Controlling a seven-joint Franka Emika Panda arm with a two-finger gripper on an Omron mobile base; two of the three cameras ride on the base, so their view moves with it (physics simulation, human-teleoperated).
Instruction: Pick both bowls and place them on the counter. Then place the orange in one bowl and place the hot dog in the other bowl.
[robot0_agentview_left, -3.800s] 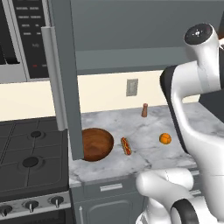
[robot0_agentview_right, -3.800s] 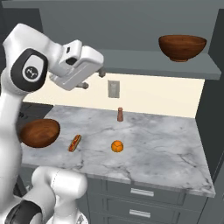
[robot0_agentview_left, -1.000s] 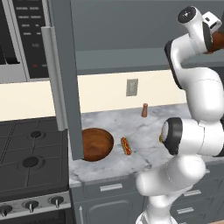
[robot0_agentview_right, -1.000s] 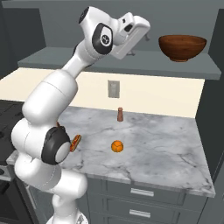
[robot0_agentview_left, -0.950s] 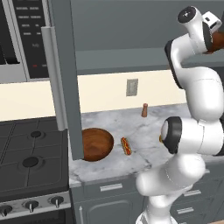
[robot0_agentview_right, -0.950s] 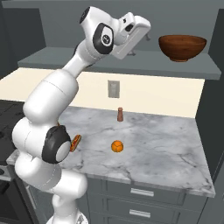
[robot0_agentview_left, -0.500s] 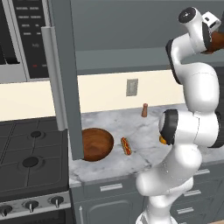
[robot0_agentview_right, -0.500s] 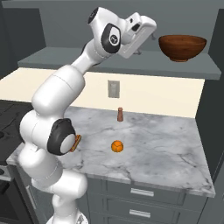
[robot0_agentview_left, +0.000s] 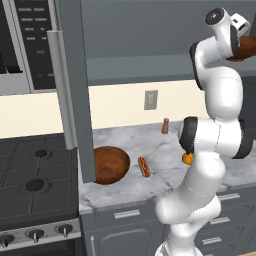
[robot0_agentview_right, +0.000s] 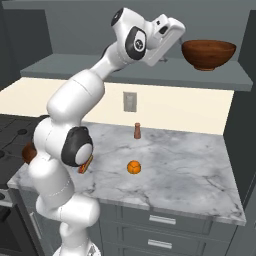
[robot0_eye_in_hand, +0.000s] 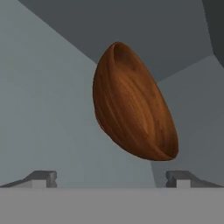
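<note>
Upper right of the frame: two-finger gripper, jaws released, faces glossy reddish-brown wooden bowl on grey shelf.

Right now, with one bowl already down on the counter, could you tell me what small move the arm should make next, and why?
Probably ease the open gripper forward toward the bowl on the shelf. That bowl sits ahead of the fingertips, apart from them, so nothing is held yet. The other bowl sits on the counter.
</note>
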